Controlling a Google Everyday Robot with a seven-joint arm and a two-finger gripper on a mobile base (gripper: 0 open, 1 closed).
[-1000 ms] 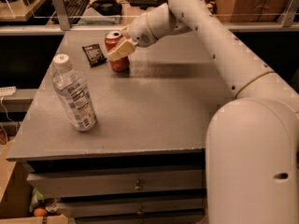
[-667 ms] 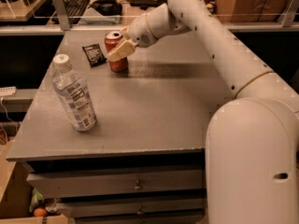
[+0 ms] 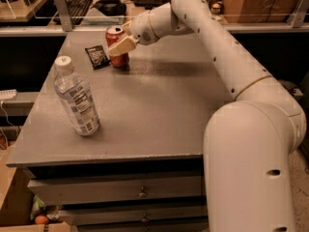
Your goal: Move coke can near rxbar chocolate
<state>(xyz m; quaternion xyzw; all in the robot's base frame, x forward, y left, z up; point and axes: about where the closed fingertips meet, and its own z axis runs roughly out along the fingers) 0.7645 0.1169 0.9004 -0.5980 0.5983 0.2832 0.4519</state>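
The red coke can stands upright at the far left of the grey table, its silver top showing. The black rxbar chocolate wrapper lies flat just left of it, a small gap apart. My gripper reaches in from the right at the end of the white arm and is shut on the can, with one tan finger lying across the can's front. The other finger is hidden behind the can.
A clear plastic water bottle with a white cap stands at the table's near left. My white arm spans the right side of the table. A shelf with a keyboard lies behind the far edge. Drawers sit below the front.
The gripper and the can have shifted slightly toward the far left, closer to the wrapper. The bottle and the wrapper have not moved.
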